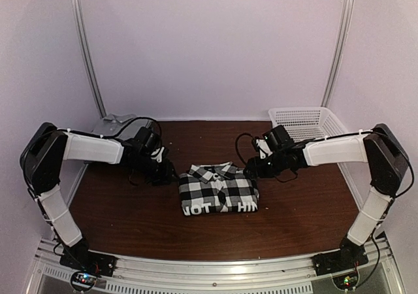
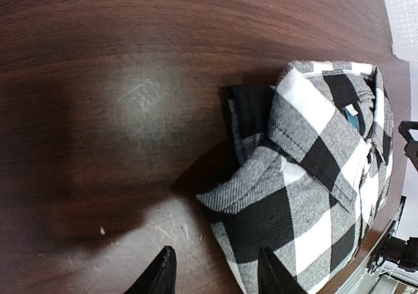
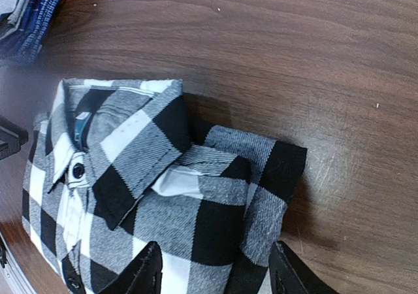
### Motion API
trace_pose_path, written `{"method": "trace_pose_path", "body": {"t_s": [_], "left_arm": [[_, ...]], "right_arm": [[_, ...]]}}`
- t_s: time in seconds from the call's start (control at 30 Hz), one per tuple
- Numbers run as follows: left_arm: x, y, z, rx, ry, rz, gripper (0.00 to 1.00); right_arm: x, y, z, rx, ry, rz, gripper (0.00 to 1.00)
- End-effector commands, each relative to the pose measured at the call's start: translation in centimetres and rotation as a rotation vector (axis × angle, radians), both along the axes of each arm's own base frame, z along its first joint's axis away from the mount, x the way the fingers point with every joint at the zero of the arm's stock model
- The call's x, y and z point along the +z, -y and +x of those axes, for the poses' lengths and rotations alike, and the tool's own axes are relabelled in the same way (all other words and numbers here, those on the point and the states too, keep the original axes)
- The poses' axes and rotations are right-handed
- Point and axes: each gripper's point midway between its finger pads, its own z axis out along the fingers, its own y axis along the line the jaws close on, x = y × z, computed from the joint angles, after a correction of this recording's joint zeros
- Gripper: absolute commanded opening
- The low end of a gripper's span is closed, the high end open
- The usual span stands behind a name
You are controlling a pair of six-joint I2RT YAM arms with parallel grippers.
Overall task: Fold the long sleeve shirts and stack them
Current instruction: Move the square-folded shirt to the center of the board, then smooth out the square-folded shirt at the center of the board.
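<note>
Brown table point(image 1: 130, 202): folded plaid shirt point(image 1: 219, 189); left claw point(image 2: 217, 251), right claw point(image 3: 215, 247) part-open, empty, flanking it.

Centre: folded plaid shirt point(image 1: 219, 189) lies flat on the table point(image 1: 130, 209), a low obstacle.
Left of it: left gripper point(image 1: 166, 172) is just beside the edge, jaws apart, one finger over bare wood and the other over cloth.
Right of it: right gripper point(image 1: 251, 170) is at the collar end, jaws apart over the fold.
Back left corner: stacked shirts point(image 1: 117, 123) fill it.
Back right corner: white mesh basket point(image 1: 307, 121) blocks it.
Back middle: bare wood between stack and basket.
Front: bare wood strip, open across the full width.
</note>
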Motion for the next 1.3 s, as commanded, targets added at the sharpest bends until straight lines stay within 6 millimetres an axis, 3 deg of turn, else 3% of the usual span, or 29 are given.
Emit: {"method": "trace_pose_path", "body": {"t_s": [0.0, 0.4, 0.77, 0.97, 1.13, 1.27], "left_arm": [[0.8, 2.0, 1.8, -0.037, 0.051, -0.084, 0.44], [0.2, 3.6, 2.9, -0.054, 0.034, -0.136, 0.38], [0.0, 4.3, 2.7, -0.076, 0.021, -0.163, 0.17], [0.8, 4.7, 2.9, -0.097, 0.037, -0.171, 0.00], [2.2, 5.5, 3.1, -0.131, 0.071, -0.180, 0.00], [3.8, 6.3, 3.4, -0.154, 0.105, -0.194, 0.00]], "right_arm": [[0.1, -1.0, 1.9, 0.009, 0.022, 0.034, 0.57], [-1.6, -1.7, 3.2, 0.004, -0.003, 0.012, 0.55], [-3.1, -2.3, 3.1, 0.025, -0.039, 0.017, 0.49], [-1.3, -2.5, 3.1, 0.024, -0.012, 0.041, 0.27], [0.8, -2.4, 2.9, 0.027, 0.018, 0.052, 0.06], [2.4, -2.0, 2.4, 0.023, 0.047, 0.061, 0.00]]}}
